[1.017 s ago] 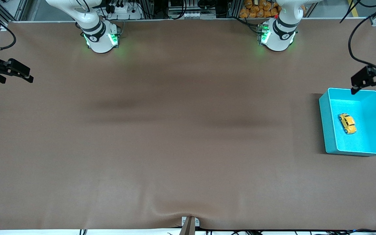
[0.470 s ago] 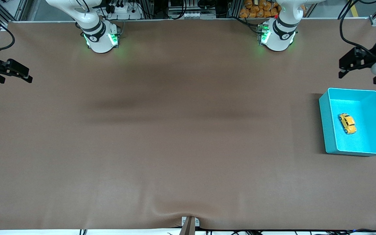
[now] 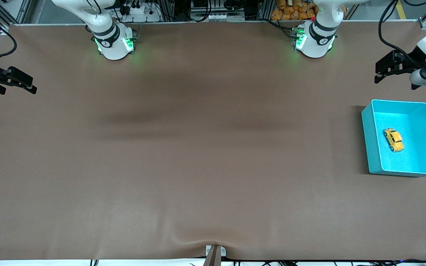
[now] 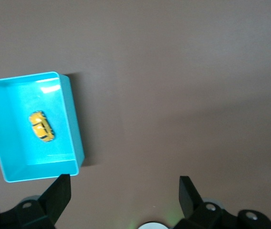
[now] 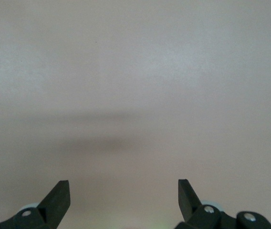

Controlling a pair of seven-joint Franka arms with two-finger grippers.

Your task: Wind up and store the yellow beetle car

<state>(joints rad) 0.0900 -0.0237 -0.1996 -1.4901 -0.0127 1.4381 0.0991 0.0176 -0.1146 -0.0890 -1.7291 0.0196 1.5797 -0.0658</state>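
We see the yellow car (image 3: 394, 139) in the bin (image 3: 370, 140) only from front and left wrist views, its length running near-to-far, left gripper (image 3: 380, 73) and right gripper (image 3: 24, 83) both wide open, empty.

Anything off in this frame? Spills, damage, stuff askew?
Nothing stands out. The yellow beetle car sits on its wheels inside the cyan bin, at a slant to the walls. Left hand is open over bare table beside the bin; right hand waits open at its end of the table.
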